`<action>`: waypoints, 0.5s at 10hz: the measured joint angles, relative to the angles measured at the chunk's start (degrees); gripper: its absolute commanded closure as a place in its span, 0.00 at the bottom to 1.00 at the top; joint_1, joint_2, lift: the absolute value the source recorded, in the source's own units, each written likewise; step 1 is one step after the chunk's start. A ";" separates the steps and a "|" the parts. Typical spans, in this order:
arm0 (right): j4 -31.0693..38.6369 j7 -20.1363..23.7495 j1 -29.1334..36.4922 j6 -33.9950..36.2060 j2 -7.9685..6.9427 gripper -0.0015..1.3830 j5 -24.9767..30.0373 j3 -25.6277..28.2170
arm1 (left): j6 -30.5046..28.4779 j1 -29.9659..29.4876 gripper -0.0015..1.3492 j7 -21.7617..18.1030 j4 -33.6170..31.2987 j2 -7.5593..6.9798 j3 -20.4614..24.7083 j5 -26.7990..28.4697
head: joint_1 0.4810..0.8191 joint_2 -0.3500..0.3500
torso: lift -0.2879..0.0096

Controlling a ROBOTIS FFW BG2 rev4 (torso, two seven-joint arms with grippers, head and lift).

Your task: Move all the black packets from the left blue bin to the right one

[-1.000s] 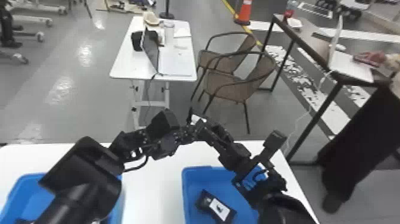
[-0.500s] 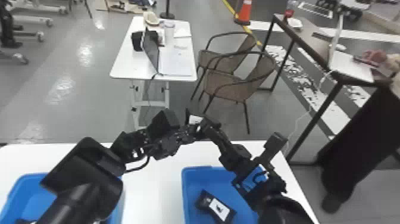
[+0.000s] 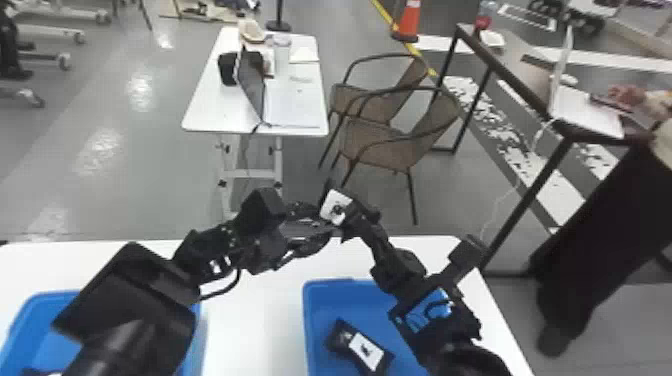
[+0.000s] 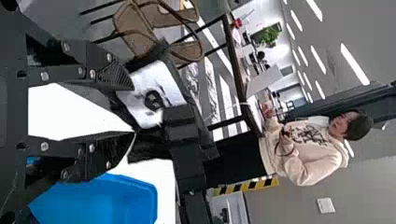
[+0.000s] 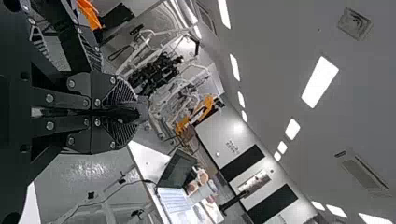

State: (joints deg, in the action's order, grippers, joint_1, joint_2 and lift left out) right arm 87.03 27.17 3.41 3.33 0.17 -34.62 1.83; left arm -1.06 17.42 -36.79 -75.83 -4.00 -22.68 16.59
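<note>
Packet [image 3: 336,206] is clamped by right gripper [image 5: 135,113], left gripper [image 4: 134,110] parted; another packet [image 3: 361,346] is already in right bin [image 3: 330,283]; left bin [image 3: 25,320] seemingly isn't emptied.

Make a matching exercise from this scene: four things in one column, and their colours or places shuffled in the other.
1. Raised packet
2. Right bin
3. Traffic cone
4. Nearer chair

A. Orange, standing on the floor
B. Brown, right of the far white table
C. Held in the jaws of the right gripper
D. Blue, with another packet inside

Pairs: 1-C, 2-D, 3-A, 4-B
</note>
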 measured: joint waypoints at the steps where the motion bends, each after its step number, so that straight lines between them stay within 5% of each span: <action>1: 0.58 -0.83 0.77 -0.21 0.00 0.92 0.11 0.99 | -0.46 -2.45 0.11 -0.03 -2.72 0.23 3.26 0.51 | 0.63 0.22 | 0.97; 5: 7.54 -8.22 8.94 2.61 0.00 0.92 0.45 5.54 | -3.76 -15.81 0.14 0.13 -18.14 1.24 19.98 1.22 | 0.63 0.32 | 0.97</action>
State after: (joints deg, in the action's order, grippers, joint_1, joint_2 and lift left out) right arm 94.58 18.95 12.35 5.94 0.18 -34.17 7.37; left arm -4.82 1.61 -36.66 -93.97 -2.76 -2.71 17.81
